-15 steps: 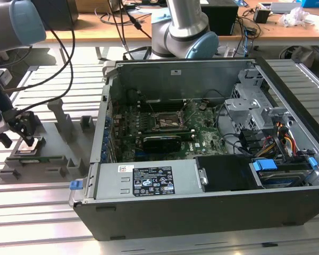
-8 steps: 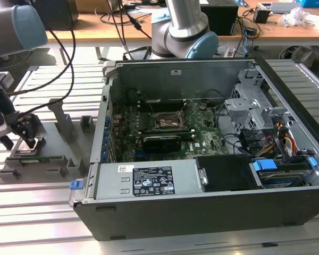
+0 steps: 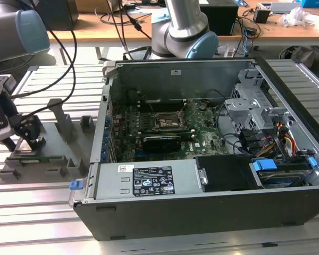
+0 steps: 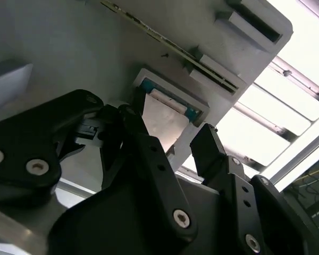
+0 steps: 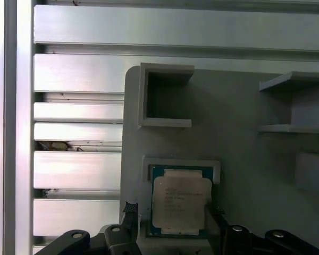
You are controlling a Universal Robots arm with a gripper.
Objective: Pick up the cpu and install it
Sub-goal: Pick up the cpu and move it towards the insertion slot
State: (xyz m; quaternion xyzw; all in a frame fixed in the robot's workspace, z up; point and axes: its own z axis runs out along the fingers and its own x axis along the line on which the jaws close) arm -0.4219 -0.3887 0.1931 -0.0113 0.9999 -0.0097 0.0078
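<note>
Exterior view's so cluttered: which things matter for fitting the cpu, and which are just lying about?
In the job: cpu, in its grey holder, jaws apart either side; socket in the computer case.
Lying about: black card, coloured wires, power supply.

A low frame point(image 5: 181, 162) rims the cpu point(image 5: 181, 204), open above.

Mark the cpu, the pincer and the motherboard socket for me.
cpu point(image 5: 181, 201): first wrist view, centre of its silvery top.
pincer point(image 4: 167, 122): second wrist view, midway between its fingertips.
motherboard socket point(image 3: 169, 121): exterior view, its dark centre.
</note>
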